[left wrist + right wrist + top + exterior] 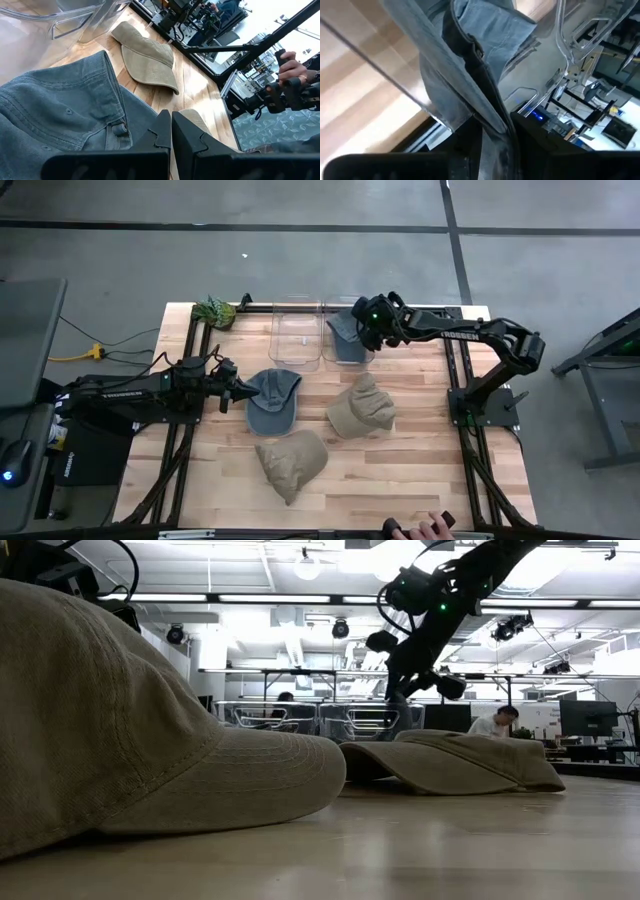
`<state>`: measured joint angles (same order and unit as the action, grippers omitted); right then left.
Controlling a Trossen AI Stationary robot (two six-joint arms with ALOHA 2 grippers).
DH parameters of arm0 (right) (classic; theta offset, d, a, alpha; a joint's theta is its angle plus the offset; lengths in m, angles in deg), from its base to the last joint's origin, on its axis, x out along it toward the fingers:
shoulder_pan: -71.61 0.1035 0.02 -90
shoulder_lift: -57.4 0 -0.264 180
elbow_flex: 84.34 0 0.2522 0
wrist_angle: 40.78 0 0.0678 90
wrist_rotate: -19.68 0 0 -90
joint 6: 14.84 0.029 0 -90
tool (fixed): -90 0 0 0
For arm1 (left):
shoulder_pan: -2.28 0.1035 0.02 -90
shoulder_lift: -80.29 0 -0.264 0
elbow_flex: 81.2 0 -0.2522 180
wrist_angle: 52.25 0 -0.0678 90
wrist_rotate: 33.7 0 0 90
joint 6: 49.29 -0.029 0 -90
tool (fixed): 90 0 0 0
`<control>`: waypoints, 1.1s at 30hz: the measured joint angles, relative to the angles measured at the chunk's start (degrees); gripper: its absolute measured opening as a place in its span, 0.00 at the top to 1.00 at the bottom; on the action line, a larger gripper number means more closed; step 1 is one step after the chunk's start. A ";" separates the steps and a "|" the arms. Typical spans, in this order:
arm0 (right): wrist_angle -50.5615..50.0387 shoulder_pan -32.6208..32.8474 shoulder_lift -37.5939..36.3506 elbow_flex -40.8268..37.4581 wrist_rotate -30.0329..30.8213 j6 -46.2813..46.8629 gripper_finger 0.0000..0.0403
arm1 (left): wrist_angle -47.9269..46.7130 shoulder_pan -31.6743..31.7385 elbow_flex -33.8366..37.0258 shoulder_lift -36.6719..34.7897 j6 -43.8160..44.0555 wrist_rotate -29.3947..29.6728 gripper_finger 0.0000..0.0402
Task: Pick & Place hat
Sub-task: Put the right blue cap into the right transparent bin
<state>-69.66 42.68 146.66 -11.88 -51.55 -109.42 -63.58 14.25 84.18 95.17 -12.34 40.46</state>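
Two clear bins (pixel 296 330) stand side by side at the table's far edge. A blue hat (pixel 345 338) lies in the right bin, and my right gripper (pixel 364 330) reaches down over that bin with the hat's cloth between its fingers. A second blue hat (pixel 272 400) lies crown-up on the table's middle left. My left gripper (pixel 243 393) is shut just beside its left edge. Two khaki hats (pixel 362 408) (pixel 291 459) rest on the wood nearer the front. My right gripper has a fold of the blue hat's cloth (pixel 492 117) between its two fingers, coming slanting down from the table's right. The hat (pixel 490 45) hangs away from the fingers into the clear bin (pixel 560 55). My left gripper: I cannot tell whether its shut tips (pixel 171 132) touch the second blue hat (pixel 60 115).
A green leafy object (pixel 214 311) sits at the far left corner. A person's hand (pixel 425 528) shows at the near edge. In the low view a khaki hat (pixel 150 750) fills the foreground, another (pixel 450 762) lies behind it. Bare wood lies at the front left.
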 joint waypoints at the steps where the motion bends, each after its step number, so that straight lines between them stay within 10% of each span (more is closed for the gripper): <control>1: -0.01 0.02 0.00 0.00 0.12 0.71 0.77 | 0.00 0.00 0.00 0.00 0.00 0.00 1.00; 17: 0.34 -0.35 -2.44 0.04 -7.41 20.14 0.77 | 0.00 0.00 0.00 0.00 0.02 0.00 1.00; 33: -5.05 -0.31 -2.44 0.04 -1.06 35.33 0.77 | 0.00 0.00 0.00 -0.01 0.00 0.00 1.00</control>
<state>-74.71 42.38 144.22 -11.83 -52.62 -74.09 -63.58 14.25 84.18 95.15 -12.34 40.46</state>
